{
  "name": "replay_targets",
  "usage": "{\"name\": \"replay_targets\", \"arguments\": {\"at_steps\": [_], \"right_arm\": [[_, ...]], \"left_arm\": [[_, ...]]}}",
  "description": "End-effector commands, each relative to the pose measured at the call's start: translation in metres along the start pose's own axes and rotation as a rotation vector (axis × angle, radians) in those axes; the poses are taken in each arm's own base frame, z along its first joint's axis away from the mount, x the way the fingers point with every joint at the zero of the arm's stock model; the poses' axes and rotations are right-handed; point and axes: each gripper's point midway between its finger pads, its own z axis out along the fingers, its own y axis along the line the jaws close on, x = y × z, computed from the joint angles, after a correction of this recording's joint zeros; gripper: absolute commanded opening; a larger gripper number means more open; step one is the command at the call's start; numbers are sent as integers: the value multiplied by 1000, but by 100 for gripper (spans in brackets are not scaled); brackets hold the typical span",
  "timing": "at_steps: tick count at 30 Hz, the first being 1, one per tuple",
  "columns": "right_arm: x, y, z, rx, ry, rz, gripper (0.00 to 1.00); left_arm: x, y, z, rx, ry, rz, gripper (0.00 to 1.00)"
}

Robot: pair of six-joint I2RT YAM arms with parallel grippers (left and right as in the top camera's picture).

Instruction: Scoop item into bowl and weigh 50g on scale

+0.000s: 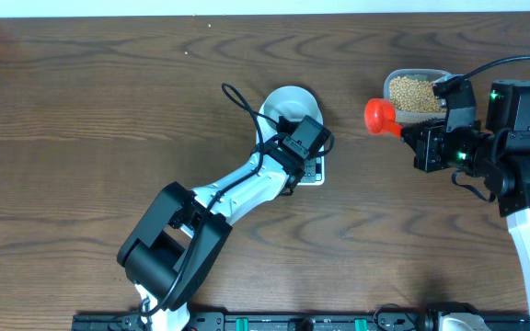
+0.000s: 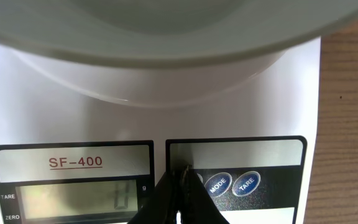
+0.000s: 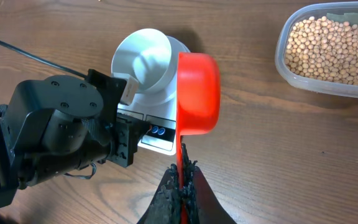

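Observation:
The pale bowl stands on the white scale with nothing showing inside it. My left gripper is shut, its tips resting on the scale's front panel just left of the MODE button. The display reads 0. Off to the right, my right gripper is shut on the handle of a red scoop, held above the table between scale and tub. Tan beans fill a clear tub.
The clear tub sits at the back right, just behind the right arm. The left arm stretches diagonally from the front edge to the scale. A black rail runs along the table's front.

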Motion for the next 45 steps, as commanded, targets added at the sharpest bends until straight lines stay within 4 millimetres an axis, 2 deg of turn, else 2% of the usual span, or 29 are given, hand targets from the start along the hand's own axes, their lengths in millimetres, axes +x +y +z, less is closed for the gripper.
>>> {"name": "replay_targets", "arguments": {"at_steps": [1, 6, 12, 25, 33, 37, 45], "right_arm": [[-6, 4, -3, -3, -16, -29, 1], [-7, 4, -3, -3, -19, -31, 1], [-7, 4, -3, -3, -19, -34, 1], [-7, 4, -3, -3, -19, -35, 1], [-7, 4, -3, -3, -19, -35, 1], [-7, 4, -3, -3, -18, -34, 1], [-8, 4, -4, -3, -23, -37, 1]], "left_arm": [[46, 23, 26, -73, 144, 52, 7], [46, 17, 25, -81, 118, 86, 7], [42, 29, 30, -95, 131, 9, 7], [33, 41, 35, -103, 120, -18, 7], [36, 37, 39, -78, 137, 16, 7], [24, 29, 27, -47, 105, 37, 7], [-7, 16, -27, 23, -1, 44, 7]]}}
